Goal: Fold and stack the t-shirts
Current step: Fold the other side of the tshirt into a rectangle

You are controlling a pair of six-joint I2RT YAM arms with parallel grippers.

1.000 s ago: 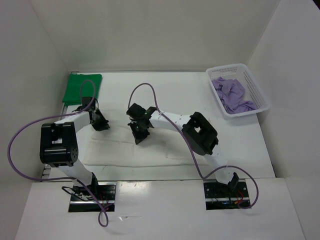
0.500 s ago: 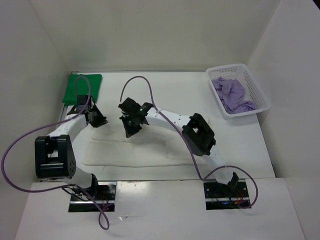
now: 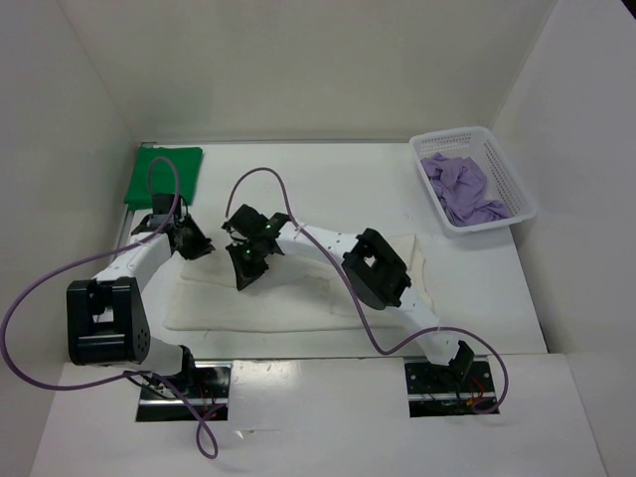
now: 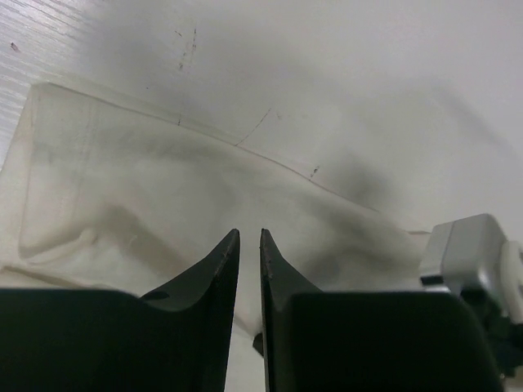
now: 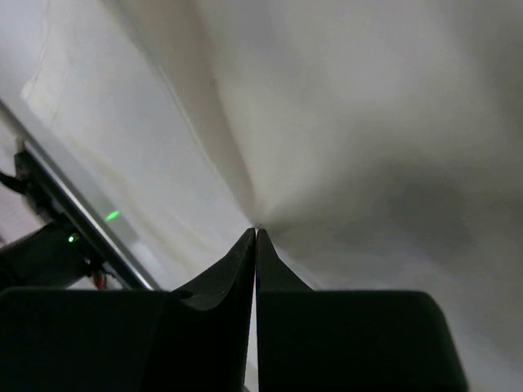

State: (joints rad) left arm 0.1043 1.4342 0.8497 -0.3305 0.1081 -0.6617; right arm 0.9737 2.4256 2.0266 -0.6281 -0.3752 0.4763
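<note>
— Scratches (image 4: 184,45) on the bench (image 3: 328,184), thin and dark, just beyond the cloth in the left wrist view. Can you read them?
— No, they are too faint to make out as letters. Go on from the left.
— At the far left corner lies the green t-shirt (image 3: 164,176), folded into a flat rectangle.
— And the left hand (image 3: 197,246)?
— It is just nearer than the green one, tips down at the far left corner of the white t-shirt (image 3: 298,303). Its fingers (image 4: 221,261) stand a narrow slit apart. Whether cloth is caught in the slit I cannot tell.
— How does the white one lie?
— It is spread flat across the middle of the bench, long axis left to right, parallel to the near edge. Which end is the neck I cannot tell.
— Right hand (image 3: 242,278)?
— It is just right of the left one, over the shirt, well in from its far edge. Its fingers are pressed together on a pinch of white cloth, and creases run out from the tips.
— Far right?
— A white mesh basket (image 3: 515,177), long axis running away from the arms, holds the lavender t-shirt (image 3: 459,189), crumpled inside.
</note>
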